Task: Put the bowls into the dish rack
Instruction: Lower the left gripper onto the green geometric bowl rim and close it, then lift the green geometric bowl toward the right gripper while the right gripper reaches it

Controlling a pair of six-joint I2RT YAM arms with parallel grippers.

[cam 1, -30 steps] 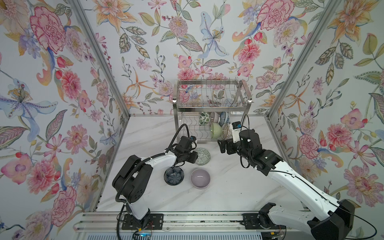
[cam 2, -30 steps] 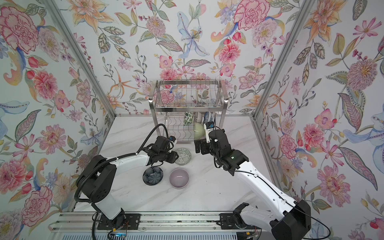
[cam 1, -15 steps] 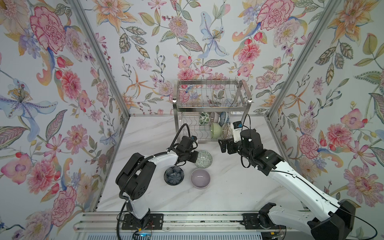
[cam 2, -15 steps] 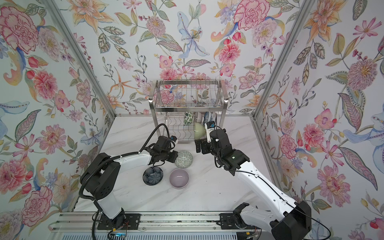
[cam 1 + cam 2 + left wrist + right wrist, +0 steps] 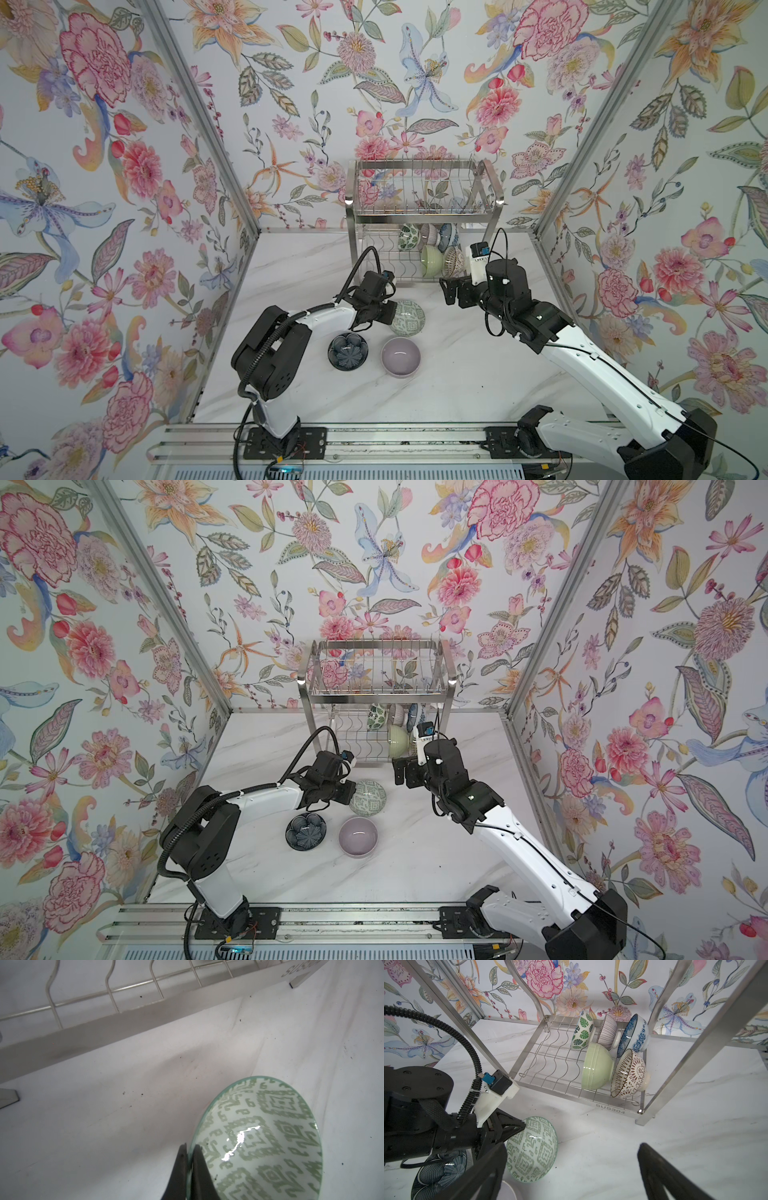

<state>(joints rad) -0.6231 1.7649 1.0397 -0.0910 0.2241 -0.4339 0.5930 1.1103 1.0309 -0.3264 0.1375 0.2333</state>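
Green geometric ceramic bowl (image 5: 408,318), rim pinched tight in my left claw (image 5: 190,1148); steel wire dish rack (image 5: 376,259) sits just beyond it.

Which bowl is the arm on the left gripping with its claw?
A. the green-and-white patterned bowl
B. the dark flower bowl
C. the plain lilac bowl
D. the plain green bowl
A: the left claw is pinched shut on the rim of the patterned green-and-white bowl, which is tilted, while the lilac bowl and the dark flower bowl sit free on the table.
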